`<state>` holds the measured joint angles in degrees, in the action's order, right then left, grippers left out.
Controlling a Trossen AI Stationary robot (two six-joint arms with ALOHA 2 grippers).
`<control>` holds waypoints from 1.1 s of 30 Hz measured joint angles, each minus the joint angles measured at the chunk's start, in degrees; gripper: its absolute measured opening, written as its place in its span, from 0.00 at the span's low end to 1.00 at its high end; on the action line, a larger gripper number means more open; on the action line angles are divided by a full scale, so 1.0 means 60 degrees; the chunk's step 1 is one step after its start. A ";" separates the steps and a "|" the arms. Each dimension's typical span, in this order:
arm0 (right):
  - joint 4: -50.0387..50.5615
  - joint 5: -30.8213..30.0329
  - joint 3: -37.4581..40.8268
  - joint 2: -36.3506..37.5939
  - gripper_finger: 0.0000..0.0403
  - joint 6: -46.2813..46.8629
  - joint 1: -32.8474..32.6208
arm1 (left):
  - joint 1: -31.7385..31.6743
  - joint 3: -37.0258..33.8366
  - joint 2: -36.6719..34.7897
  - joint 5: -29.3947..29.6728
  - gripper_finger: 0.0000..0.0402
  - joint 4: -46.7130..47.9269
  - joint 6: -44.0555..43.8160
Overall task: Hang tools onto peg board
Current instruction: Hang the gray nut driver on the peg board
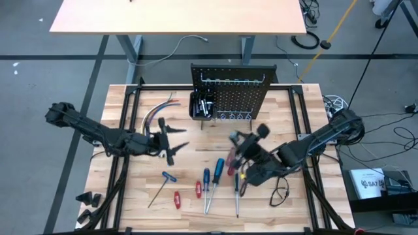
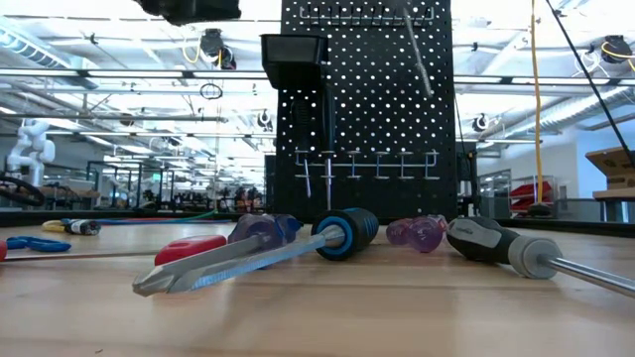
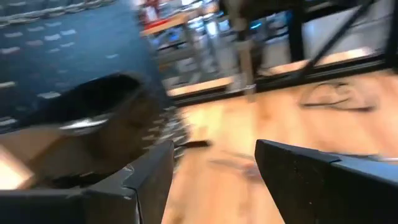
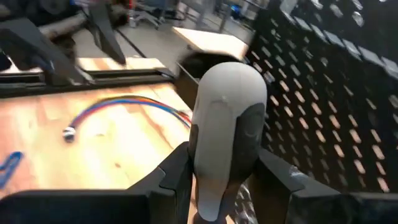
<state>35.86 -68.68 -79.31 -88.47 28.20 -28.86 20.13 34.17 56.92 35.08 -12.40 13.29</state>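
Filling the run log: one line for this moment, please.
left gripper: open, empty | right gripper: shut on grey-handled tool | peg board: ahead

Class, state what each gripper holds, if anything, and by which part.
Right gripper clamps a grey-and-black tool handle near its lower end. Left gripper is open, holding nothing.

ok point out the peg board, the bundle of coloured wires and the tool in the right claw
peg board (image 1: 241, 91): high view, on its perforated panel.
bundle of coloured wires (image 1: 155, 112): high view, mid-bundle.
grey-handled tool (image 4: 227, 124): right wrist view, on the handle's rounded end, between the right claw's fingers.
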 joint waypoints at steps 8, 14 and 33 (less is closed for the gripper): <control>-0.3752 0.1169 0.4492 0.2958 0.28 0.0753 0.0939 | -0.2094 -0.0475 -0.0066 -0.1400 0.58 0.0938 -0.0463; -1.0931 0.4183 0.7013 0.3636 0.28 -0.3349 0.2878 | -0.3564 -0.1126 -0.0064 -0.3036 0.58 0.0132 -0.0903; -1.4135 0.5464 0.7180 0.2071 0.28 -0.5800 0.5005 | -0.5639 -0.1137 -0.0092 -0.6222 0.58 -0.1293 0.0121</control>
<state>-48.96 -35.89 -36.23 -76.04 -6.60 1.17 -13.71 27.35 56.37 -2.25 -20.16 14.02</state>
